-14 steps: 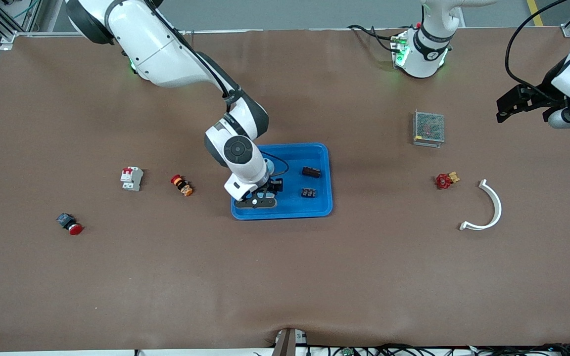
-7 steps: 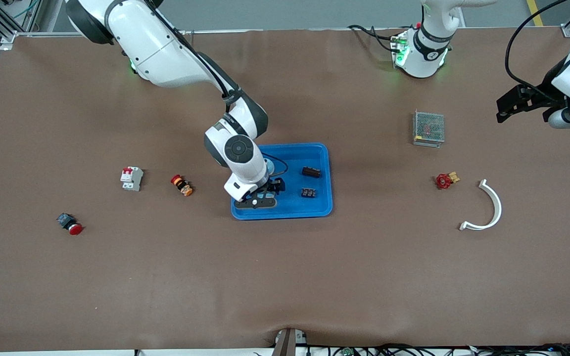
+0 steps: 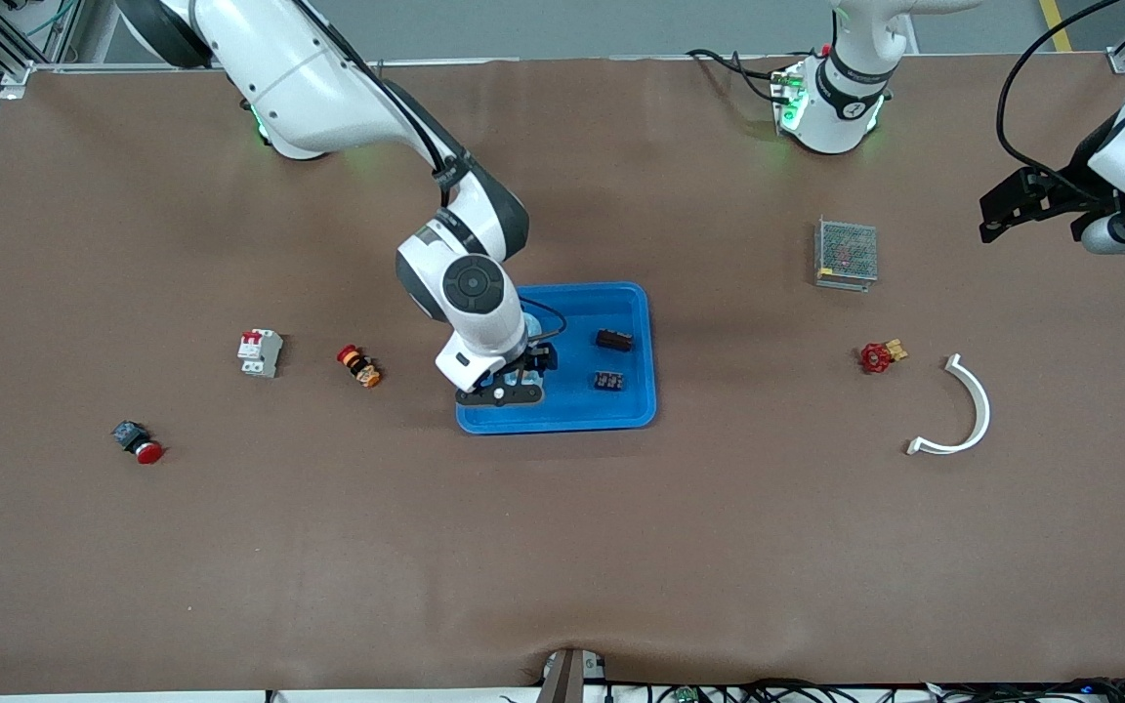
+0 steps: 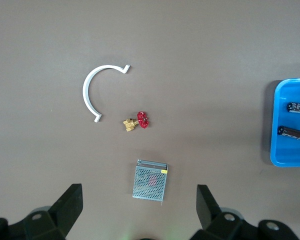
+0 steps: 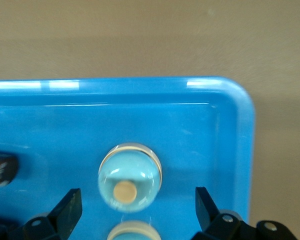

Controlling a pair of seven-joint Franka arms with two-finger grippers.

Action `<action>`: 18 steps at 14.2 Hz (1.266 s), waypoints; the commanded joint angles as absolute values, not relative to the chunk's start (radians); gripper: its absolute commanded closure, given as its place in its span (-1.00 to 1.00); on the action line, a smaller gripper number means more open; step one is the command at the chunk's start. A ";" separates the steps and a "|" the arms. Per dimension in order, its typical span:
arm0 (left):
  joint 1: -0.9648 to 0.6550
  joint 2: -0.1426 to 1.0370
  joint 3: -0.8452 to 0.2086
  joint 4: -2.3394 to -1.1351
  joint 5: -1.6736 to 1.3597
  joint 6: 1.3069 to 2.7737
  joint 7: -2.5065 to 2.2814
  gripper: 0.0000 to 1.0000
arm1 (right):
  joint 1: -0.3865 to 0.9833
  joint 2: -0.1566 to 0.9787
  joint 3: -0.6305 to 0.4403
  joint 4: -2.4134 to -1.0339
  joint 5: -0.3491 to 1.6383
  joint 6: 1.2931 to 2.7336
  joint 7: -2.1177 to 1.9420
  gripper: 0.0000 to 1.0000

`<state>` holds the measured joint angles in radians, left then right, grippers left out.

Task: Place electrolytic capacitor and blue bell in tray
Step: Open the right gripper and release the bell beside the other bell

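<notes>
step: bell drop done | right hand (image 3: 516, 376) released, over tray (image 3: 636, 305) mid-frame | blue bell (image 5: 130, 175) and electrolytic capacitor (image 3: 613, 340) in tray | left hand (image 4: 140, 212) spread, waiting | next: lift clear

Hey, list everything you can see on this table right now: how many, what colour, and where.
Shallow plastic tray: one, bright blue, mid-table.
Stubby electrolytic capacitor: one, dark brown, in tray.
Second electrolytic capacitor: one, black, in tray, nearer the camera than the first.
Dome bells: two, light blue, in tray under right gripper.
Circuit breaker, orange push button, red-capped button: one each, right arm's end.
Mesh metal box, red-handled valve, white curved strip: one each, left arm's end.
Right gripper: open, over tray.
Left gripper: open, idle over the table's right end.
</notes>
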<state>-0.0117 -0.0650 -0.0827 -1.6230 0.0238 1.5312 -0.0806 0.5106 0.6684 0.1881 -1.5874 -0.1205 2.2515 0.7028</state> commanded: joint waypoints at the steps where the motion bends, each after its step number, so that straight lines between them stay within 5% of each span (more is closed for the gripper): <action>1: -0.015 -0.072 -0.084 -1.626 0.035 1.542 -0.097 -1.00 | 0.514 0.571 0.186 -1.606 -0.140 2.163 0.715 -1.00; 10: -0.015 -0.072 -0.084 -1.623 0.034 1.543 -0.097 -1.00 | 0.488 0.313 0.190 -1.611 -0.108 1.814 0.582 -1.00; 18: -0.015 -0.072 -0.083 -1.618 0.041 1.543 -0.095 -1.00 | 0.327 0.112 0.189 -1.617 -0.051 1.614 0.327 -1.00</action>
<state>-0.0120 -0.0650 -0.0828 -1.6226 0.0238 1.5386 -0.0807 0.3750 0.1682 0.1806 -1.5836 -0.0701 1.6343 0.3952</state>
